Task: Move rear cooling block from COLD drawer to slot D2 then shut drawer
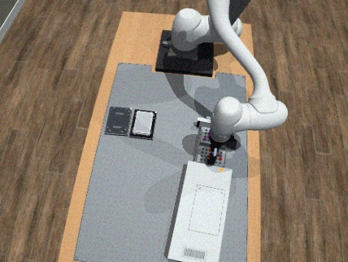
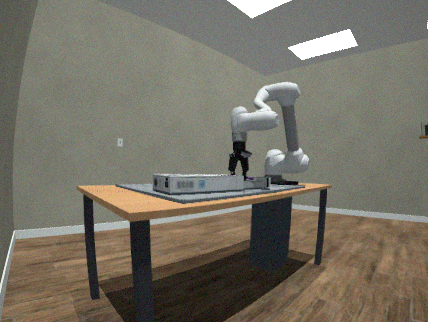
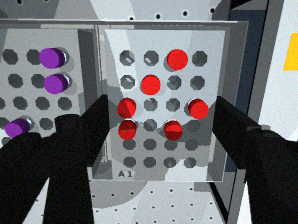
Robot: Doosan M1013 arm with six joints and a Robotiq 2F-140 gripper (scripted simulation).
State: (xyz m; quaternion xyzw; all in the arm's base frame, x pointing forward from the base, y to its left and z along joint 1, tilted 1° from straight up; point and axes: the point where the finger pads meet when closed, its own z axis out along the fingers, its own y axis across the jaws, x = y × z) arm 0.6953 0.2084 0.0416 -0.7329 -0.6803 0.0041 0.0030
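The rear cooling block (image 3: 160, 100) is a pale plate marked A1 with several red tubes upright in its bores. It lies in COLD's open drawer, at the end nearest the cooler body (image 1: 203, 211). My gripper (image 3: 160, 110) is shut on this block, one black finger on its left side and one on its right. In the overhead view the gripper (image 1: 212, 156) is mostly hidden under the wrist. The front block (image 3: 40, 85) with purple tubes lies beside it toward the handle. COLD's orange lamp (image 1: 220, 168) is lit. Slot D2 (image 1: 118, 120) is the dark plate at the far left.
Slot D1 (image 1: 143, 124) is the lighter plate between D2 and the drawer. The robot base (image 1: 186, 53) stands at the far end of the grey deck. The side view shows the gripper (image 2: 239, 167) low over the drawer, next to the cooler.
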